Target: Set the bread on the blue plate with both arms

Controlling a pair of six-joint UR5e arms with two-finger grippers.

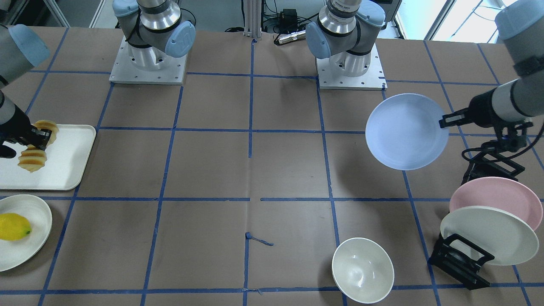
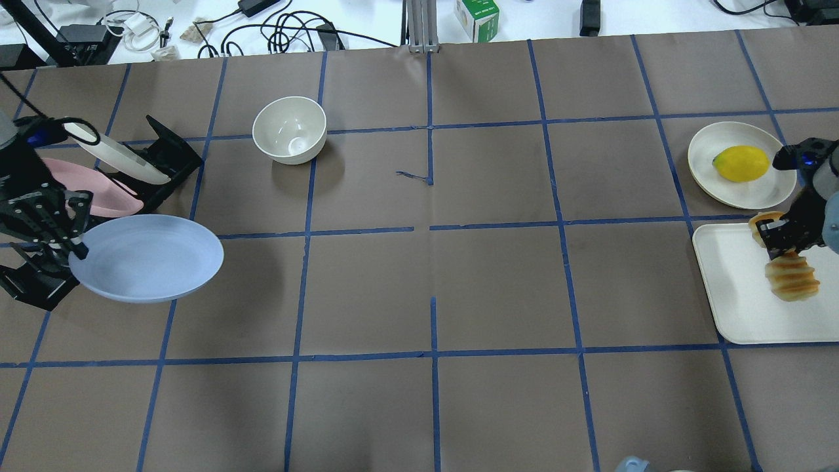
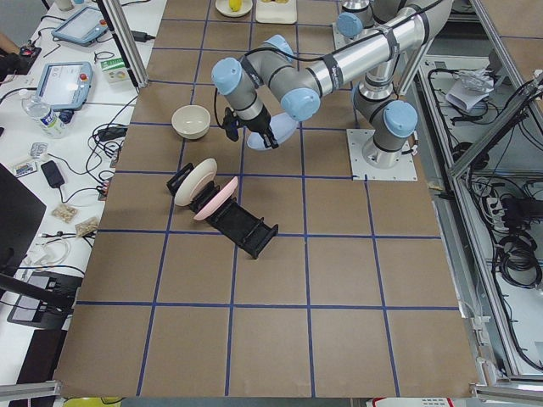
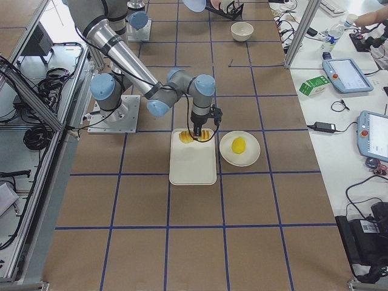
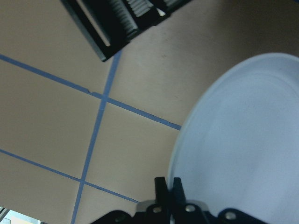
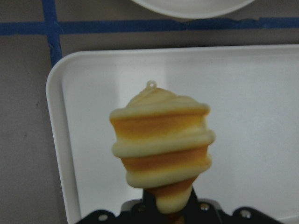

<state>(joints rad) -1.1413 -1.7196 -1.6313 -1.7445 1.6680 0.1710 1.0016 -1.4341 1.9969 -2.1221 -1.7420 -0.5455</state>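
The blue plate (image 1: 406, 131) hangs above the table on the robot's left side, and it casts a shadow on the paper. My left gripper (image 1: 444, 122) is shut on its rim; the overhead view shows the gripper (image 2: 75, 249) and the plate (image 2: 147, 257), and the left wrist view shows the plate (image 5: 243, 149). My right gripper (image 1: 40, 138) is closing on the middle of the bread (image 1: 32, 159), a ridged orange-and-cream loaf. It holds the bread (image 2: 792, 278) over the white tray (image 2: 734, 308). The right wrist view shows the bread (image 6: 161, 149) side-on above the tray (image 6: 261, 116).
A yellow lemon (image 1: 14, 226) lies on a cream plate (image 1: 25, 250) beside the tray. A black rack (image 1: 461, 261) holds a pink plate (image 1: 497, 197) and a cream-white plate (image 1: 488, 233) near the left arm. A white bowl (image 1: 362, 270) stands on the operators' side.
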